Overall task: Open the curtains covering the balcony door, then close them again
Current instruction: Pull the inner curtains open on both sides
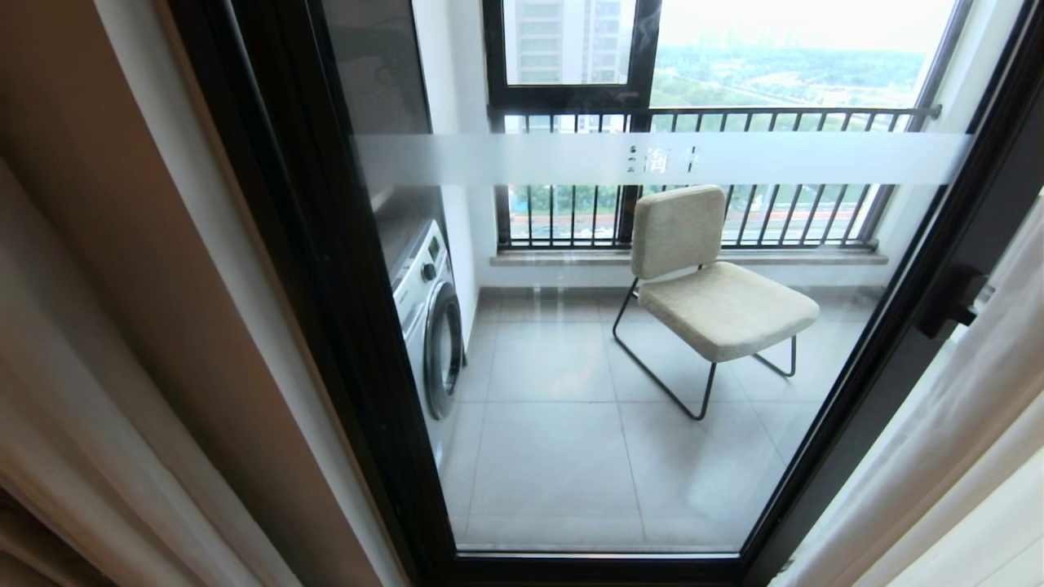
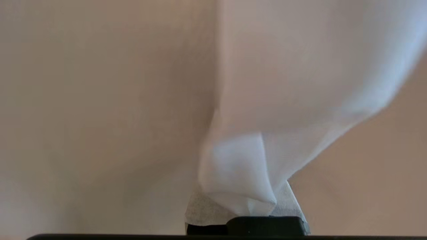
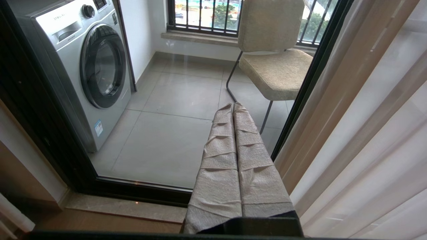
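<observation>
With the balcony door (image 1: 620,350) uncovered and the curtains (image 1: 106,342) bunched at its left, the left gripper (image 2: 247,208), clenched on the sheer fold, should pull rightward slowly.

Grey cloth-wrapped fingers (image 3: 235,160), black base

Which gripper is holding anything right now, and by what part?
The left gripper pinches a fold of the white sheer curtain. The right gripper is shut on nothing.
</observation>
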{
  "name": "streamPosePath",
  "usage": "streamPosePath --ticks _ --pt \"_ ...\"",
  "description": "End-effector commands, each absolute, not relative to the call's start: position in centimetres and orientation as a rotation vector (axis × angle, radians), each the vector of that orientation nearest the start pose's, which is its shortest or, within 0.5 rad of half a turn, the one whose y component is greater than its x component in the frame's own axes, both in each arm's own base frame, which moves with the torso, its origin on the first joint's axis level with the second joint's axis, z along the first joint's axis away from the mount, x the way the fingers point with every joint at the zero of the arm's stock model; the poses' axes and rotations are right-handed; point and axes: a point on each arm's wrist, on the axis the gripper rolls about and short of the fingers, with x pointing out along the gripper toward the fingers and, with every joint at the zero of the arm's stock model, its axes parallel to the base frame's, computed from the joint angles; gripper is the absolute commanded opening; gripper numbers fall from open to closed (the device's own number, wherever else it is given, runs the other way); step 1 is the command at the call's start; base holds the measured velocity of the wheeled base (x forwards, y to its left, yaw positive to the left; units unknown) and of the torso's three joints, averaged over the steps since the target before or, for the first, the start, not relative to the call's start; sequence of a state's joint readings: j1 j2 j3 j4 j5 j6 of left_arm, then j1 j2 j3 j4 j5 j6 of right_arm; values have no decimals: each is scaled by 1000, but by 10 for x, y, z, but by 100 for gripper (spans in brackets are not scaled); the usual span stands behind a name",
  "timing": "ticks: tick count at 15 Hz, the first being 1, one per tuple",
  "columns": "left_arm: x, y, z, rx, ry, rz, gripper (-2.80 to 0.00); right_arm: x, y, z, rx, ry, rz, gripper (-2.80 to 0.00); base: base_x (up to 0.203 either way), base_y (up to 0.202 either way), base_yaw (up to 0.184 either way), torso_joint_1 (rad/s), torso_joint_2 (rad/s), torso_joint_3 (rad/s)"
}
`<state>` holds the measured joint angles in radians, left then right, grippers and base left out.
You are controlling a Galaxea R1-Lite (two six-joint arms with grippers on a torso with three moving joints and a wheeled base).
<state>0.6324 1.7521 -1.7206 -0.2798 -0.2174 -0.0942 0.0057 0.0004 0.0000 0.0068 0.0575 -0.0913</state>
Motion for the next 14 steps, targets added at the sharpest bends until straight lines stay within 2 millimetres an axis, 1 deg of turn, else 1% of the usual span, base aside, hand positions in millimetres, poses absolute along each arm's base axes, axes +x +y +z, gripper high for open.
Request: streamPosePath --ticks 1,6,7,9,11,13,14 --pt "264 181 397 17 -267 384 -280 -23 1 75 -92 5 65 -280 0 0 0 0 0 0" --pt "259 178 399 18 -273 391 -280 -23 1 75 -92 4 65 -280 0 0 0 0 0 0" --pt "257 177 401 21 -278 392 0 -23 1 75 -92 4 65 -280 0 0 0 0 0 0" --pt "253 174 403 23 -284 392 0 -23 1 75 -92 4 65 -280 0 0 0 0 0 0" --pt "245 168 407 25 -291 394 0 -23 1 75 -92 5 65 -280 0 0 0 0 0 0" --pt "234 160 403 18 -275 398 0 -23 1 75 -92 5 65 -280 0 0 0 0 0 0" --pt "226 154 402 15 -270 399 0 -23 1 75 -92 5 65 -280 0 0 0 0 0 0"
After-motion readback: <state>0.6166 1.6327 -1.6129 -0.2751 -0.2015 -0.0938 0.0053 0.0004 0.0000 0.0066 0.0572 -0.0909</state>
